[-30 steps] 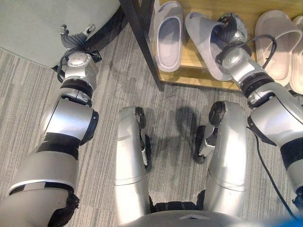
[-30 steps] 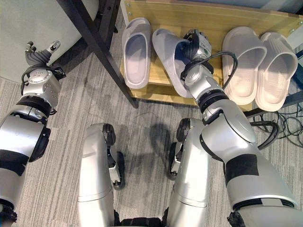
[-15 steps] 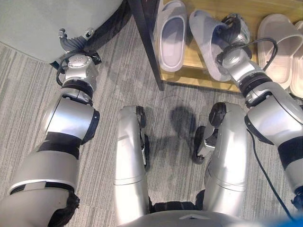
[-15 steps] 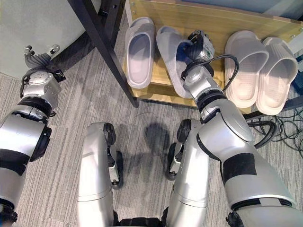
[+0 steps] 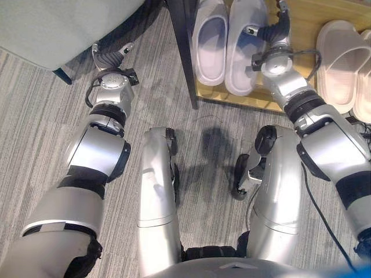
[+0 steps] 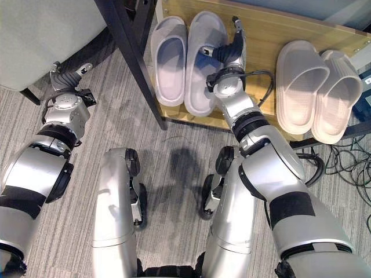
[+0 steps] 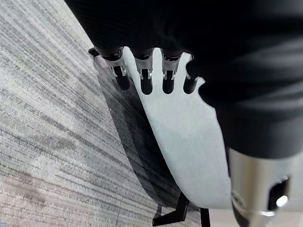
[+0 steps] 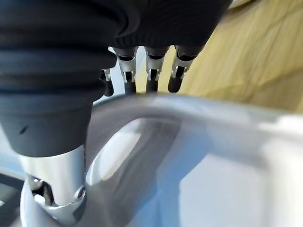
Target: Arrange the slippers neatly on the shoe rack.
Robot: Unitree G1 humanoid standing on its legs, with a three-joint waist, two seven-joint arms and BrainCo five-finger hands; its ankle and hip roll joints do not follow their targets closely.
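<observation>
Two pale lilac slippers stand side by side, toes inward, on the wooden shelf (image 6: 272, 29) of the shoe rack: the left one (image 6: 169, 58) and the right one (image 6: 206, 58). My right hand (image 6: 229, 55) is open against the right slipper's strap, fingers straight toward the back of the shelf and thumb resting on the strap. In the right wrist view the strap (image 8: 189, 142) arches just under the fingers (image 8: 154, 71). My left hand (image 5: 110, 58) hangs open over the carpet, away from the rack, holding nothing.
A pair of beige slippers (image 6: 301, 81) lies on the shelf's right part. The rack's black post (image 5: 182, 52) stands left of the lilac pair. A pale grey seat (image 5: 52, 23) fills the far left, over striped grey carpet (image 5: 35, 133).
The right slipper lay slanted, with my right hand on its strap; it now sits straight and deeper, beside its mate. The hand's fingers have straightened. The camera has hardly shifted.
</observation>
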